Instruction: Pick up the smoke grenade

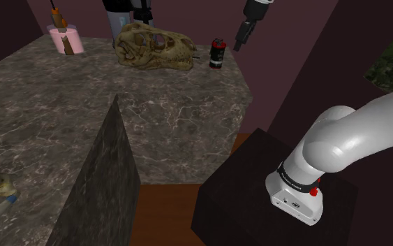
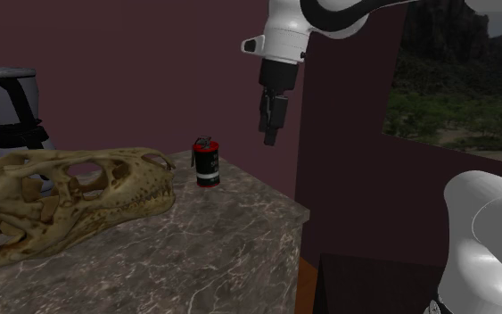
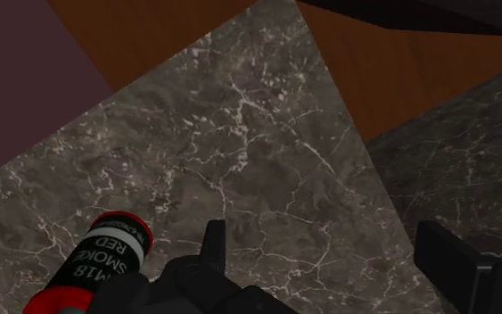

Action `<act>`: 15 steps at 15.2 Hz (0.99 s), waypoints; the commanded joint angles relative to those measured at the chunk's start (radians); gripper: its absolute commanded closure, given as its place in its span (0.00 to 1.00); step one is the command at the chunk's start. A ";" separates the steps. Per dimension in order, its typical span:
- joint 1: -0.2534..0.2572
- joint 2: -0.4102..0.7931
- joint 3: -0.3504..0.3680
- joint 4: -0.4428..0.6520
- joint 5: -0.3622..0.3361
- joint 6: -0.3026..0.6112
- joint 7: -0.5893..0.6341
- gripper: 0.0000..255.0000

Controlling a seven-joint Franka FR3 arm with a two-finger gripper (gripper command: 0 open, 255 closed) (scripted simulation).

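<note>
Marbled counter [image 1: 153, 105] bears the smoke grenade [image 2: 207, 164], below and beside the open, empty end effector [image 2: 267, 140].

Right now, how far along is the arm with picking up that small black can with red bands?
Early. Looks done: the approach, since the black gripper hangs above and beside the black, red-banded smoke grenade. In hand: nothing; its fingers stand open and empty. Left: lowering around the grenade, which stands upright on the marbled grey tabletop, closing and lifting.

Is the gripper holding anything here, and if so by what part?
Nothing is held. The open gripper hangs in the air above and beside the grenade, which stands upright on the table.
</note>
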 commanded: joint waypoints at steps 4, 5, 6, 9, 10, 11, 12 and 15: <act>0.017 0.175 -0.093 0.106 0.038 0.075 -0.146 0.00; 0.020 0.212 -0.111 0.130 0.051 0.087 -0.178 0.00; 0.023 0.249 -0.128 0.157 0.066 0.096 -0.209 0.00; 0.026 0.368 -0.175 0.245 0.125 0.117 -0.308 0.00; 0.025 0.409 -0.188 0.278 0.148 0.120 -0.342 0.00; 0.021 0.452 -0.200 0.313 0.173 0.122 -0.376 0.00; 0.016 0.495 -0.210 0.350 0.200 0.122 -0.409 0.00; -0.011 0.628 -0.229 0.472 0.282 0.109 -0.505 0.00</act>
